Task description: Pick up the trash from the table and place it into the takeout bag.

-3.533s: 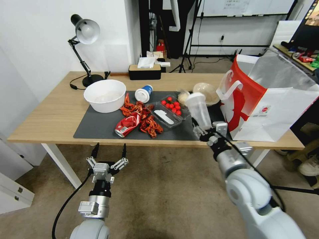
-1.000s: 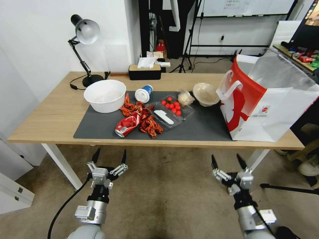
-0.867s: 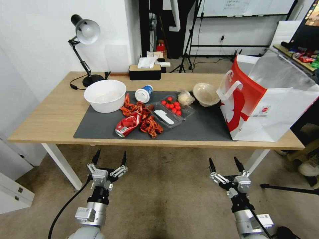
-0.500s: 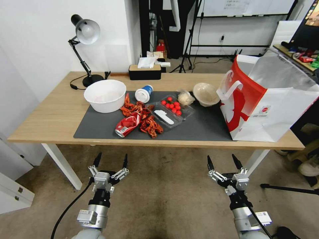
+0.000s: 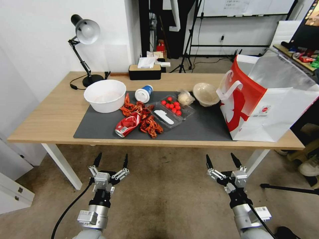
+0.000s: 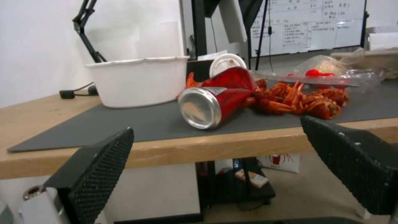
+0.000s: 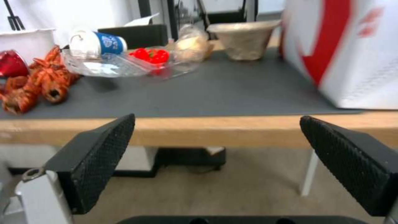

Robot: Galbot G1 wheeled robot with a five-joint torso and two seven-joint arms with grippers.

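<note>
The crushed red soda can (image 5: 128,124) lies on its side on the dark grey mat (image 5: 199,127) near the table (image 5: 50,116) front edge, with the beige round bowl (image 5: 205,94) just beside the takeout bag (image 5: 265,109) at the right end. Both arms are held low before the table, below its edge: the left hand (image 5: 111,160) points up toward the can with fingers spread, and the right hand (image 5: 222,161) is likewise spread and empty, well apart from the bowl and bag.
</note>
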